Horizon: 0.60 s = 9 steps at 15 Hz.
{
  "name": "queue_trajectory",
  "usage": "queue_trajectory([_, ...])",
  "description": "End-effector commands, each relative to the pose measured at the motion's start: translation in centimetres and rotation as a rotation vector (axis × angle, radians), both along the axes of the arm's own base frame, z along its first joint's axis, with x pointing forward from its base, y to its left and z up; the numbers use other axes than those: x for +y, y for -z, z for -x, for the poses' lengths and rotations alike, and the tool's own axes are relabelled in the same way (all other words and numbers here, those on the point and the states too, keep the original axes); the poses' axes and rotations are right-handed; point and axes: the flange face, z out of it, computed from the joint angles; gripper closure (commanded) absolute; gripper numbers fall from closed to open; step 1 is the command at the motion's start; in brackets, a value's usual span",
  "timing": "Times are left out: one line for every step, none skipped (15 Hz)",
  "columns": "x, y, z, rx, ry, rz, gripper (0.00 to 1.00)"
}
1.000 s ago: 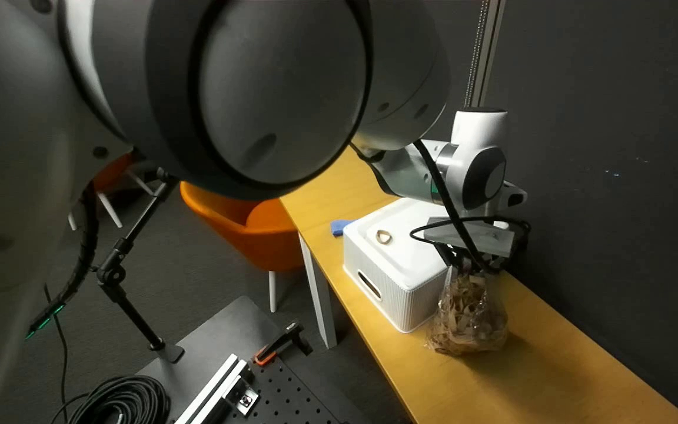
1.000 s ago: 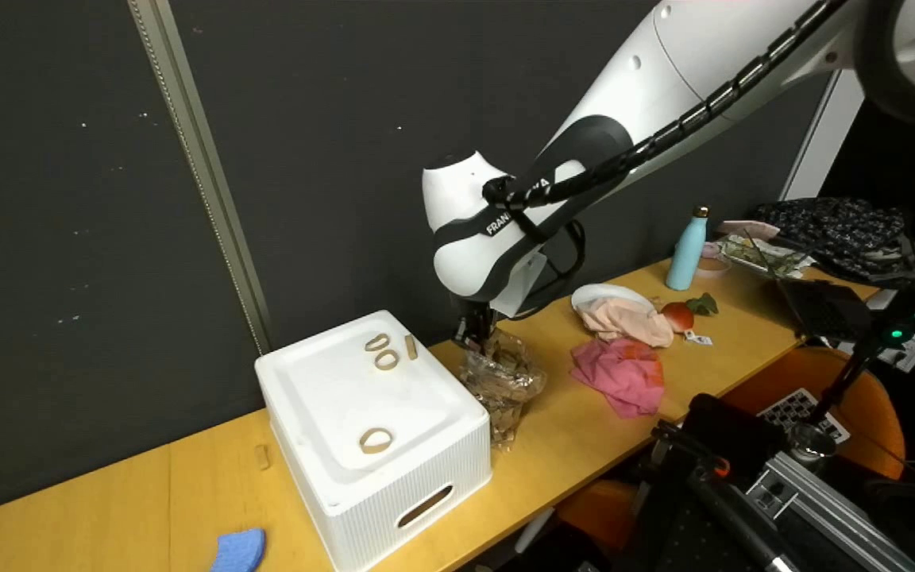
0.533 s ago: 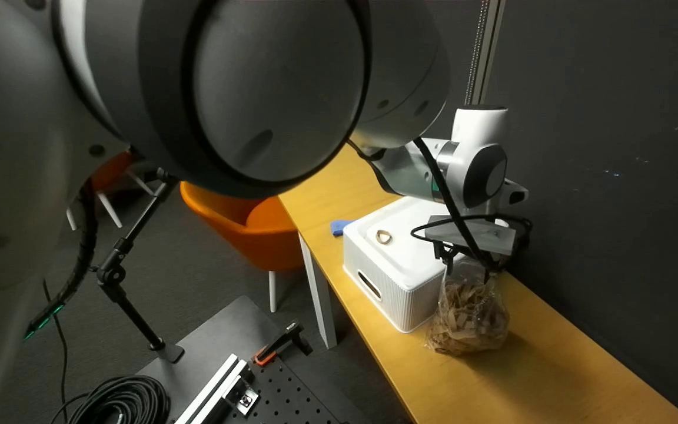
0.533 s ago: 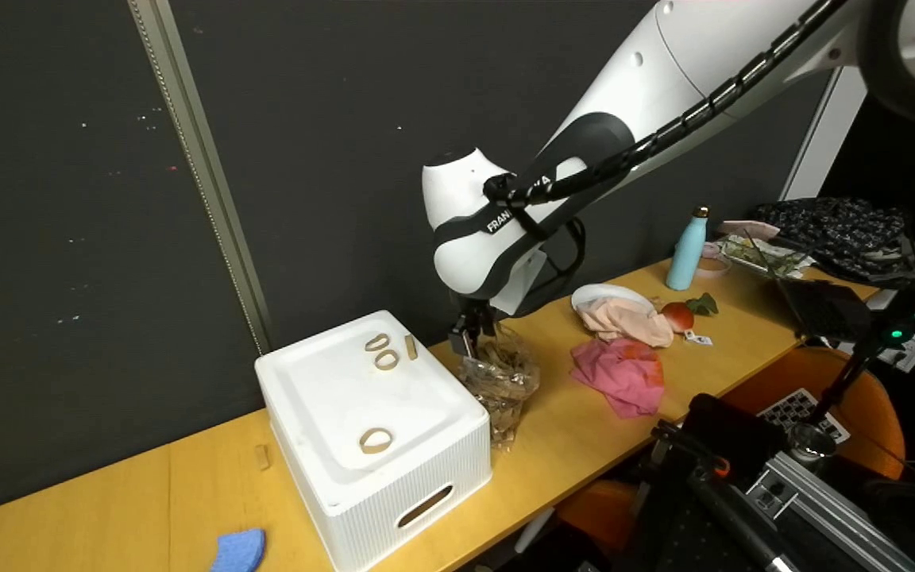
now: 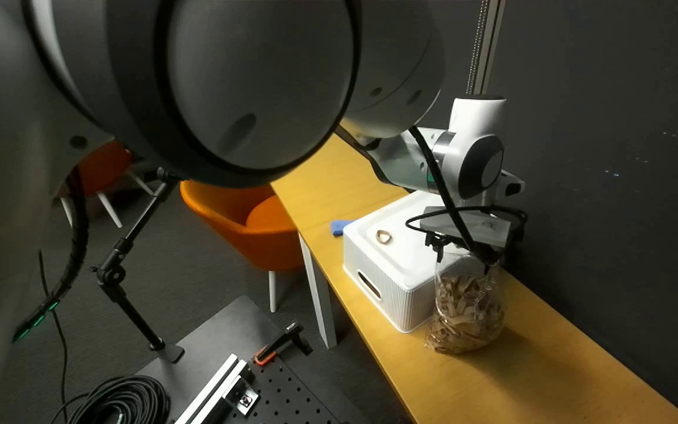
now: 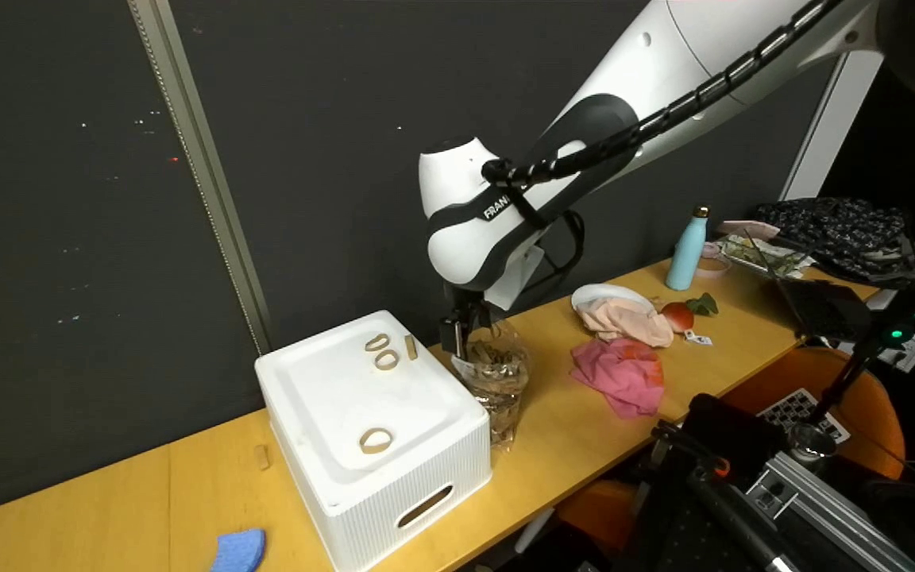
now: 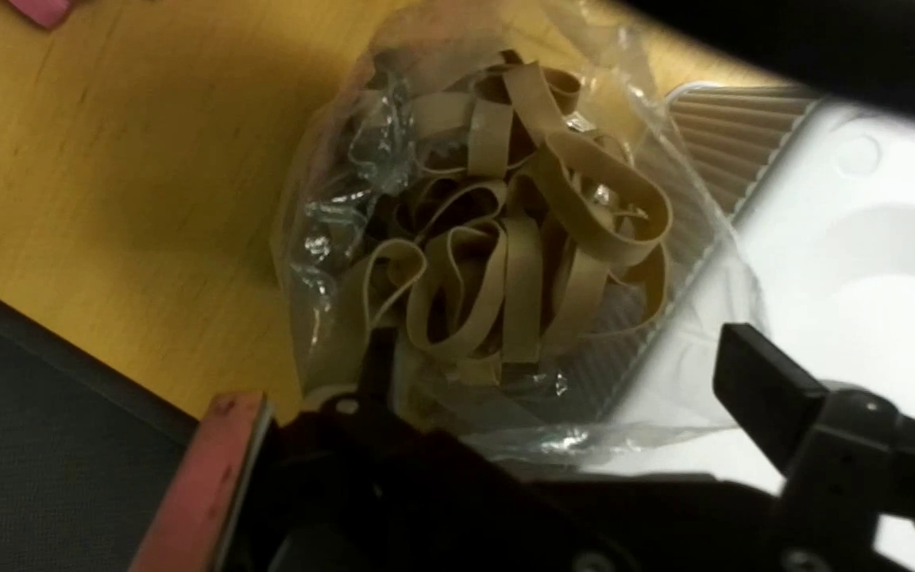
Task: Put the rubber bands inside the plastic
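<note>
The pincer (image 5: 462, 262) has spread apart at the clear plastic bag (image 7: 316, 278), likely freeing rubber bands (image 7: 521, 286) inside, so stray bands (image 6: 411, 347) on the white box (image 6: 342, 397) seem next.

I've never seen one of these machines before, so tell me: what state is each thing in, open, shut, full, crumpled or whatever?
Claw: open, jaws wide apart
Plastic bag: mouth open, upright
Rubber bands: loosely heaped inside the bag
White box: closed on top
Four stray bands: loose on the box top
Blue bottle: upright, capped
Pink cloth: crumpled
Peach fabric: bunched up
Black cable: coiled
</note>
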Motion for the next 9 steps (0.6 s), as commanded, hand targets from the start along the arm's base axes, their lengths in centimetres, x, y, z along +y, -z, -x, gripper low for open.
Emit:
queue_trajectory([0.9, -1.2, 0.9, 0.027, -0.002, -0.059, 0.00])
queue_trajectory([1.1, -1.1, 1.0, 0.039, 0.002, -0.070, 0.00])
queue_trajectory([1.0, -1.2, 1.2, 0.056, 0.011, -0.079, 0.00])
queue_trajectory([0.9, -1.2, 1.4, 0.069, 0.020, -0.076, 0.00])
queue_trajectory([0.8, -1.4, 1.6, 0.079, 0.027, -0.069, 0.00])
queue_trajectory([1.1, -2.2, 1.9, 0.082, 0.025, -0.062, 0.00])
queue_trajectory([1.2, -2.6, 2.0, 0.089, 0.029, -0.055, 0.00])
queue_trajectory([1.1, -3.2, 2.2, 0.088, 0.030, -0.046, 0.00])
queue_trajectory([1.1, -3.8, 2.3, 0.089, 0.031, -0.044, 0.00])
